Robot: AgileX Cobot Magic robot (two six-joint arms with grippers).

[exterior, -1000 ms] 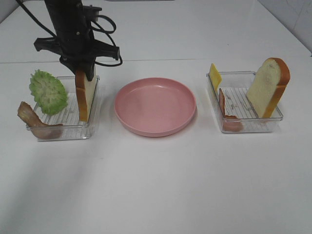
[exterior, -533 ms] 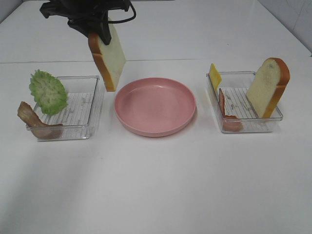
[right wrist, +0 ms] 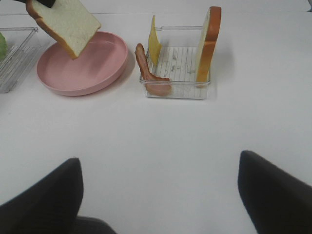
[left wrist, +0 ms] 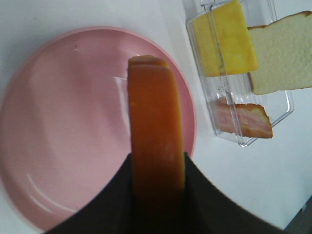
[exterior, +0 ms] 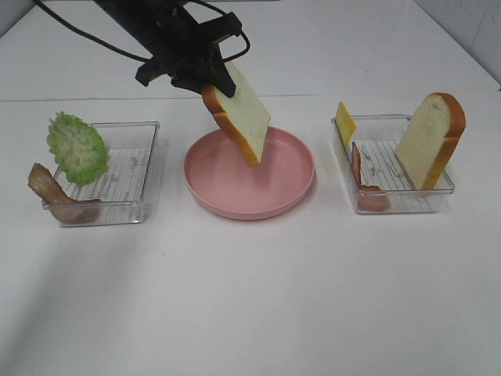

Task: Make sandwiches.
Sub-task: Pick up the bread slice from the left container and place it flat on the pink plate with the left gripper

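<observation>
The left gripper [exterior: 205,81] is clenched on the top of a bread slice [exterior: 241,119] that hangs tilted over the pink plate [exterior: 293,186]. Its wrist camera sees only the crust edge. The right gripper [right wrist: 158,192], outside the overhead view, is spread wide above the bare surface [right wrist: 161,126], its fingers [right wrist: 46,195] cut off by the frame. The cheese [exterior: 344,122] is partly hidden by the tray [exterior: 407,205].

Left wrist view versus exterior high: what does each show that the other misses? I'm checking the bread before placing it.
Only left wrist: the held bread slice edge-on, its crust clamped in the left gripper. Only exterior high: the left tray with lettuce and a bacon strip, plus the slice's white face, tilted above the pink plate. Both: that plate, and the right tray holding cheese, a second bread slice and a second bacon strip.
</observation>
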